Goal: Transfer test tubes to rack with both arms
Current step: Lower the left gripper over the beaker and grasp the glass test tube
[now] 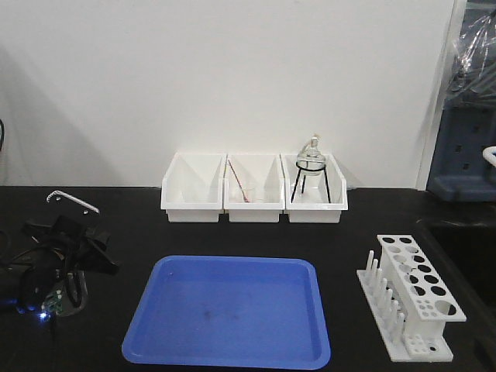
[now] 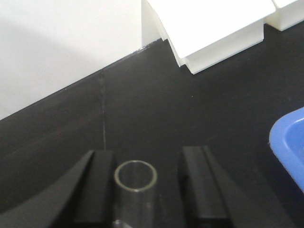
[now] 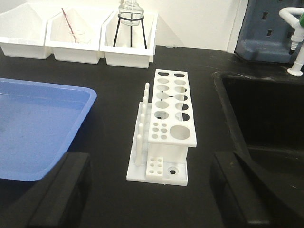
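A clear glass test tube [image 2: 137, 176] lies between the black fingers of my left gripper [image 2: 148, 153], open mouth pointing away. It rests against the left finger [image 2: 97, 185], with a gap to the right finger [image 2: 199, 185]; the jaws stand wider than the tube. The left arm [image 1: 66, 244] sits low over the table's left side. The white rack [image 1: 411, 298] stands at the front right with all holes empty. In the right wrist view, the rack [image 3: 170, 111] is just ahead of my right gripper [image 3: 151, 161], which is wide open and empty.
A blue tray [image 1: 232, 310] lies mid-table, its corner showing at the left wrist view's right edge [image 2: 289, 142]. Three white bins [image 1: 194, 190] line the back wall; one holds a reddish rod [image 1: 236, 182], another a glass flask on a tripod [image 1: 312, 167]. A black sink [image 3: 256, 109] drops off right of the rack.
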{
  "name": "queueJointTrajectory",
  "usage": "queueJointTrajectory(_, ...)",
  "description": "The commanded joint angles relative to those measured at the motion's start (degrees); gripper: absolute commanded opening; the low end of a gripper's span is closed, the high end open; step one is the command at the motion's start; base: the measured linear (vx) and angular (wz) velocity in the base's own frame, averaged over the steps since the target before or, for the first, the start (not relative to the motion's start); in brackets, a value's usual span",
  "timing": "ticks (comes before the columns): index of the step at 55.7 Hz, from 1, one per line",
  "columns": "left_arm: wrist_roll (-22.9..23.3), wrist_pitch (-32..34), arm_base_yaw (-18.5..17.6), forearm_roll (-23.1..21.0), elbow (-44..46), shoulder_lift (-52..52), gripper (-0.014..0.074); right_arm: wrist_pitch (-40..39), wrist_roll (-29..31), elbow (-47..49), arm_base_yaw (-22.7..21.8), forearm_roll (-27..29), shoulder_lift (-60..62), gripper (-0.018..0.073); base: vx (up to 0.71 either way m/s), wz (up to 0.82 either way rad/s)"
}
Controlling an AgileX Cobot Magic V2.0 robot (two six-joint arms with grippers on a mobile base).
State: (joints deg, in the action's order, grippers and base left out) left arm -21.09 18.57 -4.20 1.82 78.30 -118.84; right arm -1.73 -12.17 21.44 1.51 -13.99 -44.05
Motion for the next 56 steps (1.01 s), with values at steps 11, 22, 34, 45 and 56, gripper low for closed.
queueJointTrajectory(11, 0.1, 5.3, 0.0, -0.3, 1.9, 3.2, 0.0092, -5.1, 0.0, 2.1, 0.1, -0.4, 0.0, 0.0572, 0.0, 0.0)
queueJointTrajectory(22, 0.2, 5.3, 0.0, -0.7, 1.9, 3.9, -0.001, -5.1, 0.0, 2.1, 0.1, -0.4, 0.0, 0.0572, 0.0, 0.0)
queueJointTrajectory(34, 0.2, 4.7, 0.2, -9.0, 1.9, 8.2, -0.0007, -5.1, 0.0, 2.1, 0.1, -0.4, 0.0, 0.0572, 0.0, 0.0)
queueJointTrajectory(45, 0.2, 3.6, 0.8, -12.9, 1.9, 12.5, -0.0007, -5.1, 0.0, 2.1, 0.1, -0.4, 0.0, 0.0572, 0.0, 0.0)
queueJointTrajectory(56, 1.0, 3.6, 1.1, -20.8, 1.9, 17.7, -0.0007, -5.2, 0.2, 2.1, 0.1, -0.9, 0.0, 0.0572, 0.0, 0.0)
